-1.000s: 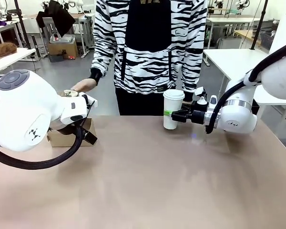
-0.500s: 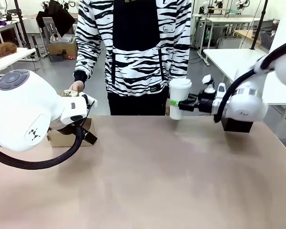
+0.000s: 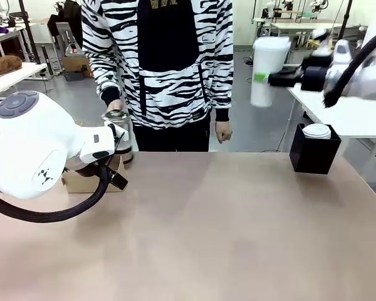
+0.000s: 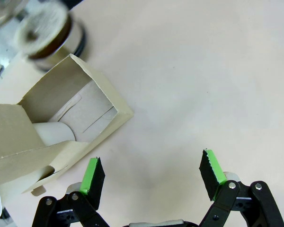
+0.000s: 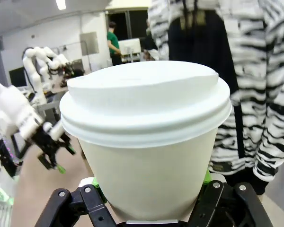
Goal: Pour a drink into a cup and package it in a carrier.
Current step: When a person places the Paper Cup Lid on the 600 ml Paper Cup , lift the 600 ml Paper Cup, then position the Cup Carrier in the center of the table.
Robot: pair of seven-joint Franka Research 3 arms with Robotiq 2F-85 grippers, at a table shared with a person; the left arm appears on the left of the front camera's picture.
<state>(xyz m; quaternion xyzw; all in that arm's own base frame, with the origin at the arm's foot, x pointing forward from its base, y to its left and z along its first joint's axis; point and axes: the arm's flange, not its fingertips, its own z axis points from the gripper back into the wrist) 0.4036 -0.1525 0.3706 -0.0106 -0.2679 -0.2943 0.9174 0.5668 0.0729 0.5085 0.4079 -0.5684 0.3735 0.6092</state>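
Two sets of fingers, one tan surface (image 3: 207, 226). Left fingers (image 4: 93, 176): spread wide and empty, hovering just beside the small brown cardboard carrier (image 4: 61, 118), probably ready to steady it. Clear glass carafe (image 3: 120, 141) of dark drink: behind the carrier, with a person's hand (image 3: 114, 105) on it. Right fingers (image 3: 261, 78): clamped on the tall white lidded paper cup (image 3: 267, 56), raised high at far right, moving up and away from the carrier. Cup contents hidden by the lid; white cylinder inside the carrier unidentifiable.

The small brown cardboard carrier (image 3: 81, 182) sits at the tan table's (image 3: 213, 238) far left, the clear glass carafe (image 3: 120, 135) just behind it. At far right stands the black square box (image 3: 312, 158) — the lidded white paper cup (image 3: 267, 69) hangs high above and left of it.
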